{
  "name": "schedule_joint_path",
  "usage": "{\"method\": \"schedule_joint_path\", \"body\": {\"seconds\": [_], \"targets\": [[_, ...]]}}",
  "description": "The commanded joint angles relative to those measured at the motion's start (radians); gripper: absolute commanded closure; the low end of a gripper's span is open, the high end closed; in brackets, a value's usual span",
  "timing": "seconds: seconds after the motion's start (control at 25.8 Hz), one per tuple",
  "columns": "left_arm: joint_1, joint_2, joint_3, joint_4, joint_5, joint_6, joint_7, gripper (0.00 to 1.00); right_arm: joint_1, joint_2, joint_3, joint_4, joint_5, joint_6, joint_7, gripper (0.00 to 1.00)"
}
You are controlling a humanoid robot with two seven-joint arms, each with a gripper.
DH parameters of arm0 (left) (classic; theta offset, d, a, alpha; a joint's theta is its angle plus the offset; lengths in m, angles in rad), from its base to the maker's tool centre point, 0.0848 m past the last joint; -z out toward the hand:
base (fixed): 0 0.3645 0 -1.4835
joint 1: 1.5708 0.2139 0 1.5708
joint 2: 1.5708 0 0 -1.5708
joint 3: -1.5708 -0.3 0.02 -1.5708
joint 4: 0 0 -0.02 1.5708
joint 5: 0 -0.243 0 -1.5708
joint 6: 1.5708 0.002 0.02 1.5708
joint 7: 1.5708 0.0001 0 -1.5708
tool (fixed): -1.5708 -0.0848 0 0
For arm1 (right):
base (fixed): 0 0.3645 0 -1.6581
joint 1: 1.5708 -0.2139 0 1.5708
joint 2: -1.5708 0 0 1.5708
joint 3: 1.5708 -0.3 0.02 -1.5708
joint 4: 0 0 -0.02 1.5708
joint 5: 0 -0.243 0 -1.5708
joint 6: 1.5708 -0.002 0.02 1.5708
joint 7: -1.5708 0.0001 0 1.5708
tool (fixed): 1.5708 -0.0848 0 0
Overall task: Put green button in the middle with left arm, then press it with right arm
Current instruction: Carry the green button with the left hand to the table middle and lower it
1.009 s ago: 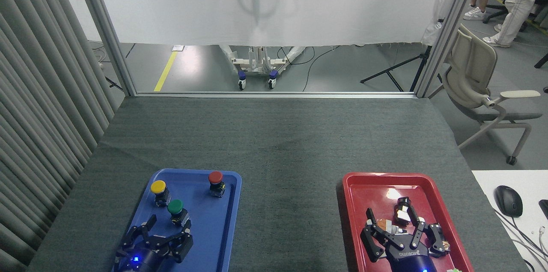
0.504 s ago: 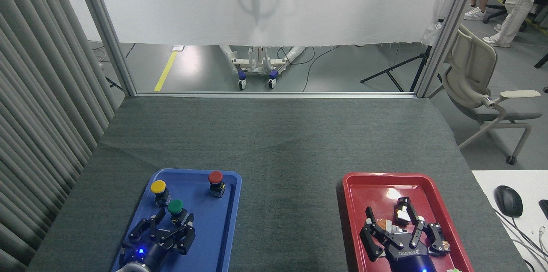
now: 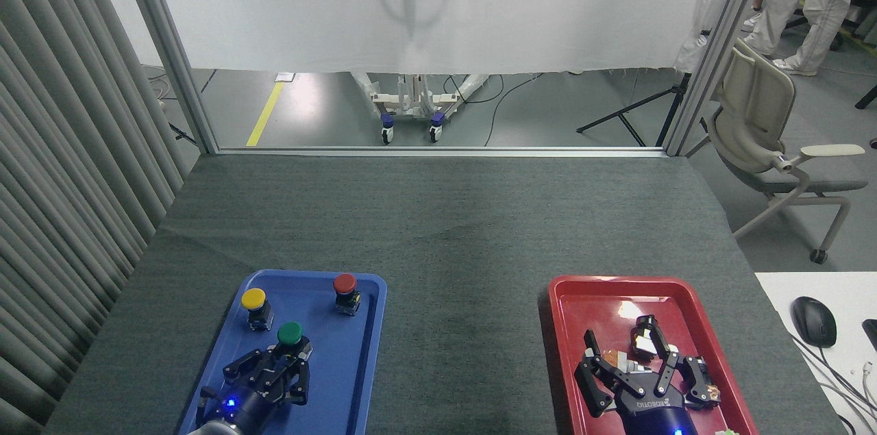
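Green button [image 3: 290,333], small push-button w/ round domed green cap on black-and-silver boxy base, sits in the blue plastic tray [image 3: 342,380], lower left of frame, below and between the yellow-capped button [image 3: 253,299] and red-capped button [image 3: 344,283].

Left gripper [image 3: 277,364], black multi-finger w/ blue light on silvery-grey wrist, now has fingers drawn in around the button's base, cap poking out just above the fingertips. A sec ago the fingers were splayed wide, short of the button; half a sec ago they straddled it. Now they look clamped on the base. Cap has also shifted slightly right and down in frame, so the grasp likely nudged or tilted it. Whether contact is firm on both sides: can't tell from this angle.

Right gripper [image 3: 634,366], black multi-finger on dark blue cylindrical wrist, fingers spread open over the red plastic tray [image 3: 569,312], lower right. No change across frames, holds nothing.

Dark grey felt-like table cloth [image 3: 452,243] between the trays = target spot, bare.

Read: grasp step about done, lift and carry to centre not yet begun. Press w/ right arm comes after. Risk: small base may slip or tip on lift.
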Motion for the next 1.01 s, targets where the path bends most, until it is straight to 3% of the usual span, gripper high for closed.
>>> {"method": "schedule_joint_path", "body": {"seconds": [0.0,0.23,0.31,0.47,0.66,0.81,0.97], "targets": [[0.010,0.012,-0.001,-0.055,-0.002,-0.044,0.005,1.00,0.000,0.000,0.000,0.000,0.000,0.000,0.004,0.00],[0.037,-0.014,-0.014,-0.271,-0.004,-0.047,-0.002,1.00,0.004,0.002,0.000,0.000,0.020,-0.001,0.004,0.00],[0.011,-0.062,-0.105,-0.268,-0.010,-0.041,-0.005,1.00,0.004,0.002,0.000,0.000,0.022,0.000,0.004,0.00],[-0.089,-0.152,-0.261,-0.167,-0.124,-0.027,-0.048,1.00,0.004,0.002,0.000,0.000,0.023,0.000,0.004,0.00],[-0.175,-0.307,-0.284,0.037,-0.269,-0.036,-0.076,1.00,0.001,0.002,0.000,0.000,0.023,0.000,0.005,0.00],[-0.225,-0.335,-0.315,0.166,-0.271,-0.030,-0.070,1.00,0.001,0.003,0.000,0.000,0.023,0.000,0.005,0.00],[-0.228,-0.333,-0.318,0.210,-0.271,-0.024,-0.067,1.00,-0.005,0.000,0.000,0.005,0.023,0.000,0.004,0.00]]}}
